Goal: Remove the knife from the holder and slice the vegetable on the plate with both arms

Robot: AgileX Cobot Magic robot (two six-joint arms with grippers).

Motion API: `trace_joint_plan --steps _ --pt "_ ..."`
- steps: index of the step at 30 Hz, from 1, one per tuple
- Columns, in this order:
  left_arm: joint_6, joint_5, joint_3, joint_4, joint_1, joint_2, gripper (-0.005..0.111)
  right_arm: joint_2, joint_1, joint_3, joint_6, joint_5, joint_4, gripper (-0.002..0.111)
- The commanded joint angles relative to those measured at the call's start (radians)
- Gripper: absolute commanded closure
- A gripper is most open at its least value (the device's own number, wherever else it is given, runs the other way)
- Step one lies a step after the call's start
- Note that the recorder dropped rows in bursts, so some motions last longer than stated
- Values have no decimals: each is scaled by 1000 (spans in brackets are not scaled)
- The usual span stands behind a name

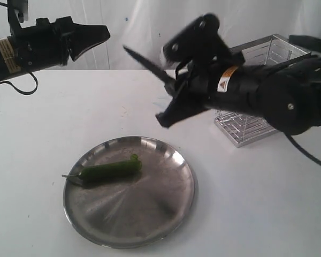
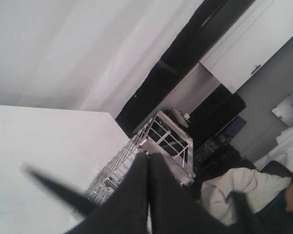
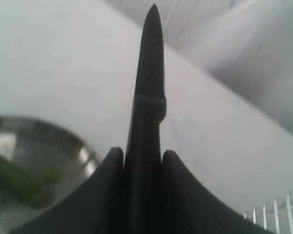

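My right gripper (image 1: 171,104) is shut on the handle of the black knife (image 1: 150,64). It holds the knife in the air, clear of the wire holder (image 1: 251,128), with the blade pointing up and to the left. In the right wrist view the knife (image 3: 151,63) sticks out between the fingers (image 3: 115,156) of the gripper (image 3: 142,153). The green chilli (image 1: 109,171) lies on the left part of the steel plate (image 1: 166,214), below the knife. My left gripper (image 1: 102,35) hangs shut and empty at the upper left, its tips (image 2: 149,156) pressed together.
The holder (image 2: 161,141) stands at the back right, partly behind my right arm. A small green cut-off slice (image 3: 51,174) lies on the plate (image 3: 78,146) next to the chilli (image 3: 14,180). White tabletop surrounds the plate.
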Motion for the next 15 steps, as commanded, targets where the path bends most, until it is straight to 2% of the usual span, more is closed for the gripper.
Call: trace_joint_plan --steps 1,5,9,15 --pt "-74 -13 2 -50 4 -14 106 85 -1 -19 -26 148 -17 108" --pt "-79 -13 2 -56 4 -14 106 114 1 -21 70 25 79 108" --pt "-77 -13 2 -57 4 -14 106 118 10 11 440 -39 316 108" --pt "-77 -13 2 -49 4 -14 106 129 88 160 787 -337 334 108"
